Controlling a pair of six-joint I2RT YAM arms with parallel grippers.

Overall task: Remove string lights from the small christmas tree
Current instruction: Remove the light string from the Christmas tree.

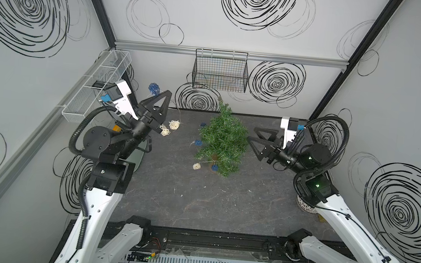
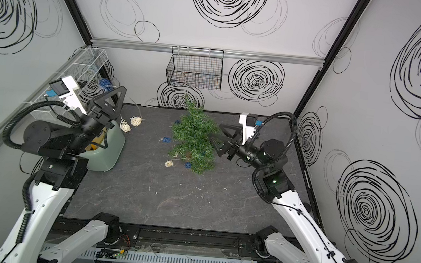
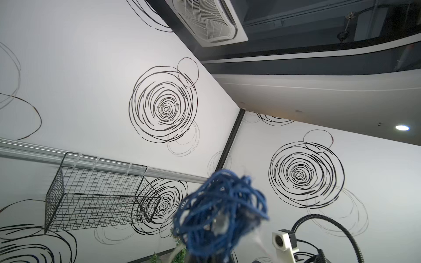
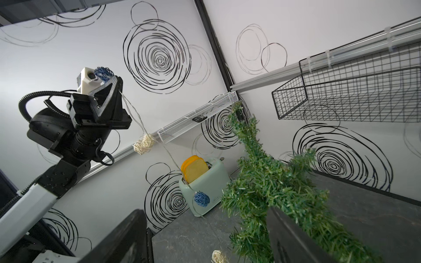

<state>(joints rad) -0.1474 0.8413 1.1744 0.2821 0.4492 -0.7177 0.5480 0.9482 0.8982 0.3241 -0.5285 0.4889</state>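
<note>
On the dark tabletop (image 1: 197,202) the tree (image 1: 223,138) stands mid-frame, with the string lights (image 1: 174,125) half unwound. Raised at upper left, the left claw (image 1: 165,94) clamps them. The right claw (image 1: 251,134) gapes beside the tree. Next, the remaining loops probably need pulling free with the tree braced.

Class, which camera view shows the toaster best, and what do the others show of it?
The right wrist view: the mint-green toaster shows nearly whole, with orange toast slices in its slot. In both top views the left arm covers it, leaving part or only a sliver. The left wrist view misses it.
</note>
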